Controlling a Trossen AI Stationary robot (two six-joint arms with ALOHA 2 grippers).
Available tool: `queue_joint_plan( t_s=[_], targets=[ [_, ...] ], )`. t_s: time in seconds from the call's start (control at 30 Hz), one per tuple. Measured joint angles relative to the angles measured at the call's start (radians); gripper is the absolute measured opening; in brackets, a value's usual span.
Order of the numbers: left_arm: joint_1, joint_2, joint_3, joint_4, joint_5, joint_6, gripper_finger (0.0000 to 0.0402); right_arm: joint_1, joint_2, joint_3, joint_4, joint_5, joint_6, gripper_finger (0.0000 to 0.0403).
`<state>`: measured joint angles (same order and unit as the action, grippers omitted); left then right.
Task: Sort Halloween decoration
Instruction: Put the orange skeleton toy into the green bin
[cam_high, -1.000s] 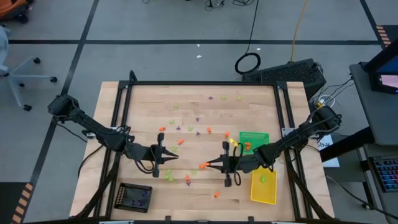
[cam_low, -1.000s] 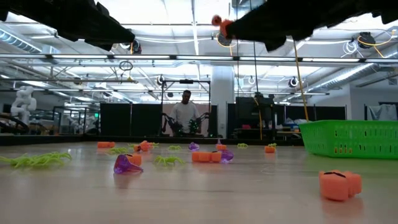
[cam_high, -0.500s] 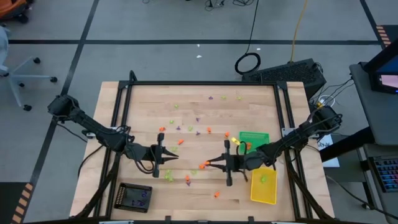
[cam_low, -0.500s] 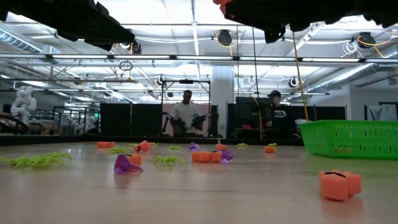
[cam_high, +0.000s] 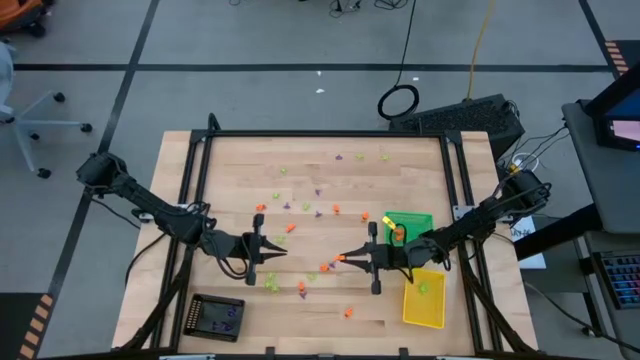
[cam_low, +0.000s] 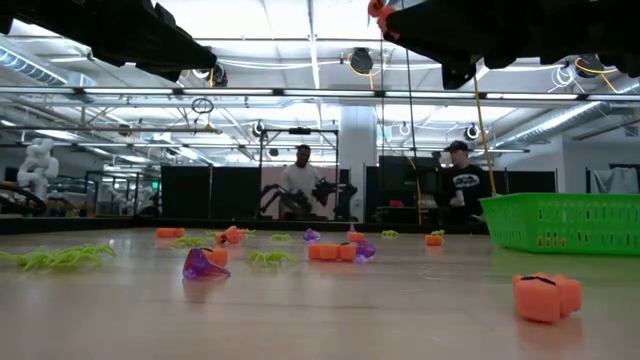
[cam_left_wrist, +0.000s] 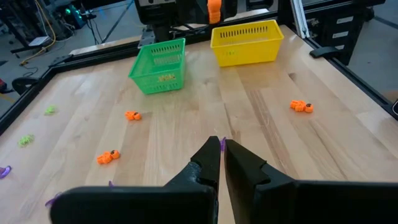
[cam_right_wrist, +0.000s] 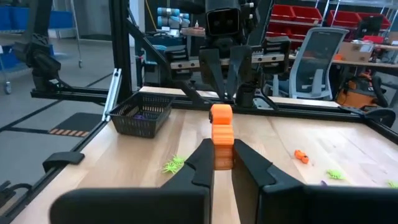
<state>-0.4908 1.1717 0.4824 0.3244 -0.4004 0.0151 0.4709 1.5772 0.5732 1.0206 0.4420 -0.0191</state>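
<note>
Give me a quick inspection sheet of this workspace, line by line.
Surface: wooden table inside a black frame.
Job's things: orange, purple and lime trinkets scattered across the middle; green tray and yellow tray on the right, black tray at front left.
Clutter: nothing seen.
Grippers: right pincer shut on an orange trinket, raised above the table; left pincer shut, empty, above the middle of the table.
Cables: coiled black cable on the floor behind the table.
Surroundings: two people stand far behind; office chair to the left.
</note>
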Motion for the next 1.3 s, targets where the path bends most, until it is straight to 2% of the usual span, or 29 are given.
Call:
queue_joint_plan(
  t_s=[1.3],
  targets=[
    [0.0, 0.0, 0.0, -0.001, 0.0, 0.0, 0.0022, 0.002, 0.0, 0.001, -0.002, 0.002, 0.016, 0.0018]
  ],
)
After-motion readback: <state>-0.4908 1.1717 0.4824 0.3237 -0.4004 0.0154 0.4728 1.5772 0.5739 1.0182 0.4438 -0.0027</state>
